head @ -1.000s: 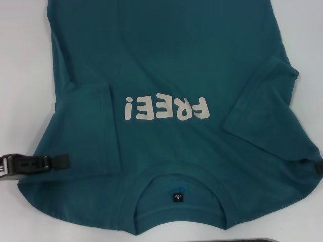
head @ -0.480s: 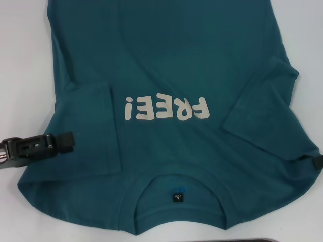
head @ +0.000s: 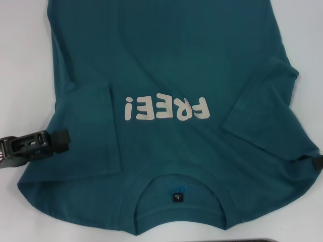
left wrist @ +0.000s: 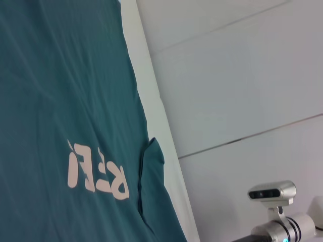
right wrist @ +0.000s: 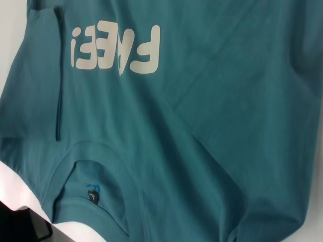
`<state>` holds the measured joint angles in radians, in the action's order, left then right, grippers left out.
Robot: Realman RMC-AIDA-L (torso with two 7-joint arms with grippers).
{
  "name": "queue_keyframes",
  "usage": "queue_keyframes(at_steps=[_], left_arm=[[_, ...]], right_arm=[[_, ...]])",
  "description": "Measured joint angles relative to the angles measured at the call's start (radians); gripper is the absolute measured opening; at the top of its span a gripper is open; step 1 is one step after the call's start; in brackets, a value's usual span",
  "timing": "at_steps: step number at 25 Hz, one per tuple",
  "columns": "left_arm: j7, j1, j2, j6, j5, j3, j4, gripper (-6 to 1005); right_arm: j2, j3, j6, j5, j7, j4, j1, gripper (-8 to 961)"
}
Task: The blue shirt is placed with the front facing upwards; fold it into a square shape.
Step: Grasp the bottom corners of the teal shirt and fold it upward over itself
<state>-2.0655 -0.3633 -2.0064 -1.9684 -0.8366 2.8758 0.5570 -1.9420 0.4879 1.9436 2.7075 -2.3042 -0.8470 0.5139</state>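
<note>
The blue shirt (head: 171,60) lies front up on the white table, collar toward me, cream lettering (head: 166,108) across the chest and a dark neck label (head: 177,195) inside the collar. Both short sleeves are folded inward, one on the left (head: 86,131) and one on the right (head: 262,116). My left gripper (head: 63,141) lies at the shirt's left shoulder edge, its tip over the cloth. Only a dark tip of my right gripper (head: 318,164) shows, at the shirt's right shoulder edge. The left wrist view shows the shirt (left wrist: 60,101); the right wrist view shows the shirt (right wrist: 202,126) with its collar.
White table (head: 20,60) shows on both sides of the shirt. A dark flat edge (head: 257,240) sits at the table's near side, also seen as a dark object (right wrist: 20,227) near the collar. A silver camera unit (left wrist: 272,194) stands beyond the table edge.
My left gripper has moved away from me along the shirt's left edge, then drawn slightly outward. The shirt and the right gripper have barely shifted.
</note>
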Motion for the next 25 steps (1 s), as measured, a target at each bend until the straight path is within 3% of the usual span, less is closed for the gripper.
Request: queue_keyframes(at_steps=[15,22,25], left_arm=[[-0.189,0.014,0.025,0.046,-0.012,-0.004,0.027,844],[-0.253,0.084,0.096,0.069,0.011,-0.005,0.077,824],[-0.256,0.107,0.105,0.082,0.029,-0.012,0.107,816]], right_arm=[[0.000,0.001,0.004,0.000,0.005,-0.001,0.003,31],[0.000,-0.006,0.007,0.000,0.005,-0.004,0.000,31],[0.000,-0.006,0.008,0.000,0.006,-0.004,-0.001,31]])
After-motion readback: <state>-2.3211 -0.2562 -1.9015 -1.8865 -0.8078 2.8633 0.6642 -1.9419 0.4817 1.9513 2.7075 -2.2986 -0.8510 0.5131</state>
